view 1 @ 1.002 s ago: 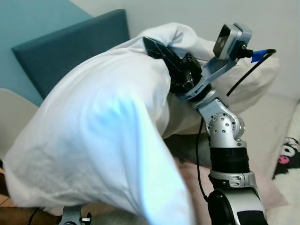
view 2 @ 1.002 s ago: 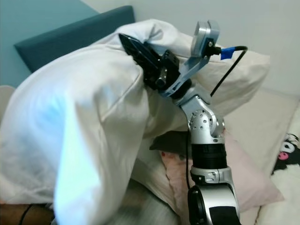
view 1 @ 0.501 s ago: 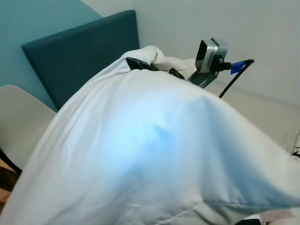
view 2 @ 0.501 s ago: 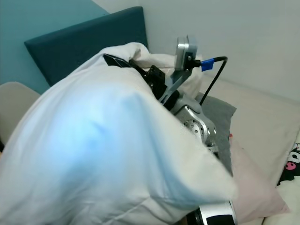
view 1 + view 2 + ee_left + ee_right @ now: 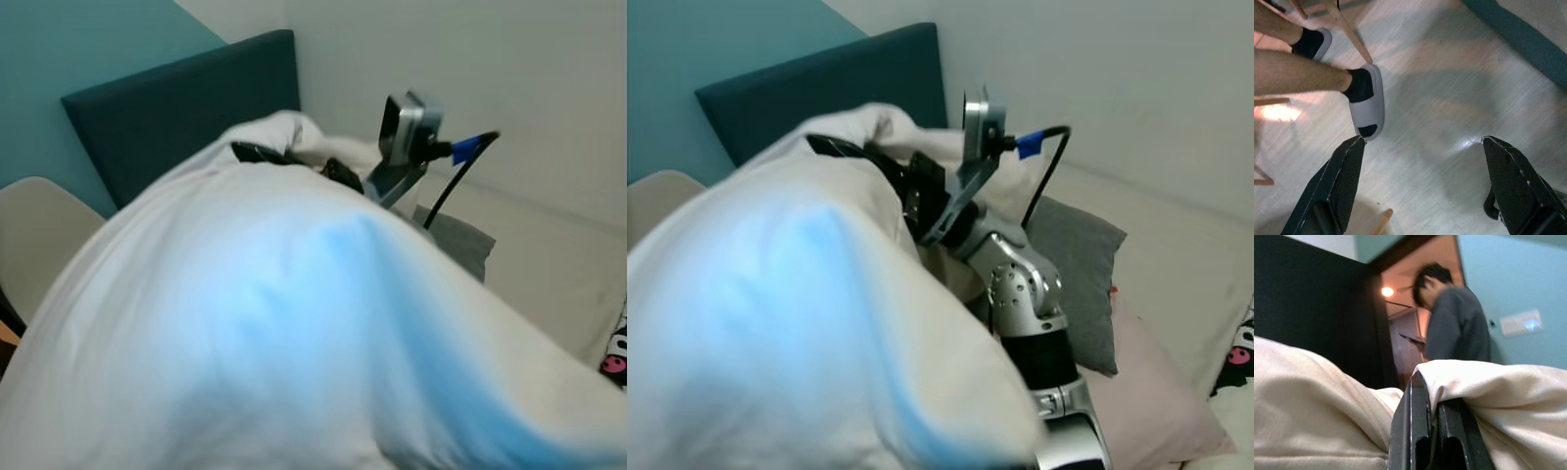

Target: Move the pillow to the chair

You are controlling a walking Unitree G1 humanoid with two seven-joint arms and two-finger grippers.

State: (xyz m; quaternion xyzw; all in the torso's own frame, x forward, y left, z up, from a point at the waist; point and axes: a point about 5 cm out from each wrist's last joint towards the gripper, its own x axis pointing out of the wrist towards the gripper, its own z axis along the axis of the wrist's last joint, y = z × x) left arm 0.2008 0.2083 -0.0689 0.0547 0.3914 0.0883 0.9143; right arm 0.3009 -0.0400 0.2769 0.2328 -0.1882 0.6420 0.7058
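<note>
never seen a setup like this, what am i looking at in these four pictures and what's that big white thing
A two-armed humanoid robot took these. Two pictures come from cameras in its head, one from each wrist. The big white thing is a pillow, lifted close to the head cameras. The right gripper is pinching the pillow's fabric between shut black fingers. The left gripper hangs open over a pale floor, near a person's slippered foot. Behind the pillow are a teal headboard, a pale chair and a grey cushion. Another person stands in a doorway.

The pillow point(image 5: 794, 323) is white, against a dark teal headboard point(image 5: 167, 108). A grey cushion point(image 5: 1073, 259) overlaps a pale pink one point(image 5: 1146, 401).
</note>
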